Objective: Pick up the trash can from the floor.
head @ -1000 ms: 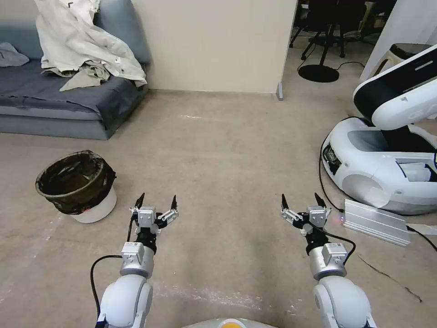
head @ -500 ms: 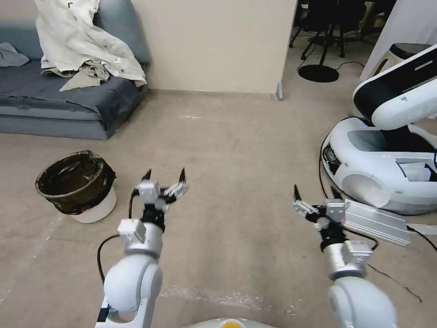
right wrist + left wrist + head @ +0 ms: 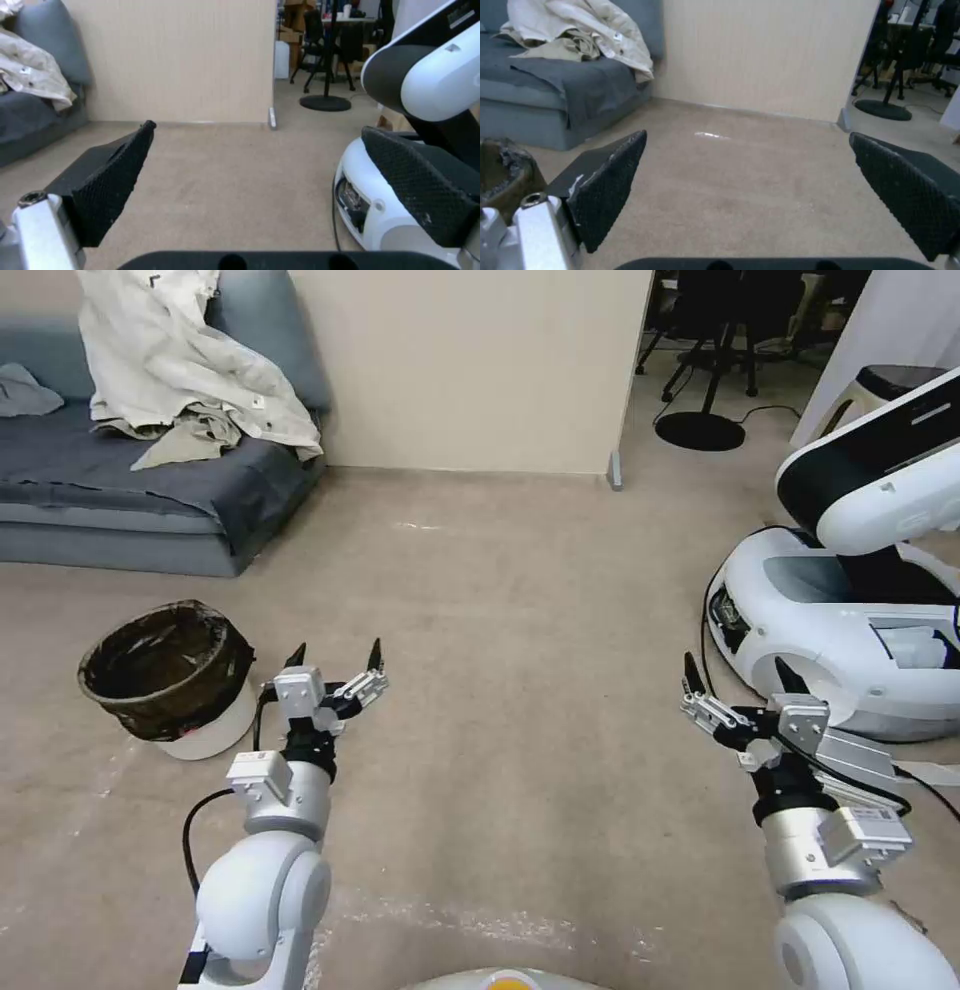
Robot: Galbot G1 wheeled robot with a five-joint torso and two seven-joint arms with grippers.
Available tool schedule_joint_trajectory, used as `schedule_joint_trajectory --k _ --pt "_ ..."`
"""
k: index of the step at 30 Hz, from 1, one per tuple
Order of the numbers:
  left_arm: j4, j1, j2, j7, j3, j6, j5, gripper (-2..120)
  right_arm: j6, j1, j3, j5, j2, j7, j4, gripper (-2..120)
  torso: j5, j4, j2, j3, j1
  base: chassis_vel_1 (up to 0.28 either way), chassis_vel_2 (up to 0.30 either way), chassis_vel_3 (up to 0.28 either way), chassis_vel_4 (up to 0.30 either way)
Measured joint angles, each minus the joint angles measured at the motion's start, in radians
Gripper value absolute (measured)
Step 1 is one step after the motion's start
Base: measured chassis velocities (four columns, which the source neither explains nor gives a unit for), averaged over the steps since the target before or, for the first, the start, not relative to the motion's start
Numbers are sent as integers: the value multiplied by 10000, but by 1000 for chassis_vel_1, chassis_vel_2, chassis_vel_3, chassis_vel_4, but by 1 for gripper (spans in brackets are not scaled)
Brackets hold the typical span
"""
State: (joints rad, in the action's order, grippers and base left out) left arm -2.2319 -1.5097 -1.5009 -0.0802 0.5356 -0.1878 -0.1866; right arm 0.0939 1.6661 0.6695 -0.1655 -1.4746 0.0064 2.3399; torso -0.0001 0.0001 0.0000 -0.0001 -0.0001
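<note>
Left hand (image 3: 335,655) spread wide, just beside trash can (image 3: 168,675)

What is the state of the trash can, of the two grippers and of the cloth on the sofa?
Small round white plastic trash can with black bag: upright on the beige carpet floor, untouched.
Left gripper: open, empty, beside the can.
Right gripper: open, empty.
Cream cloth: crumpled on the grey-blue sofa.
</note>
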Motion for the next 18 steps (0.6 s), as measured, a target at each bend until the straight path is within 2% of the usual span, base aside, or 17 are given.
schedule_joint_trajectory --k 18 --pt "-313 -337 -170 1 78 -58 42 100 -343 37 -79 -189 91 -10 -213 100 1 -2 0 0 0 2 3 3 3"
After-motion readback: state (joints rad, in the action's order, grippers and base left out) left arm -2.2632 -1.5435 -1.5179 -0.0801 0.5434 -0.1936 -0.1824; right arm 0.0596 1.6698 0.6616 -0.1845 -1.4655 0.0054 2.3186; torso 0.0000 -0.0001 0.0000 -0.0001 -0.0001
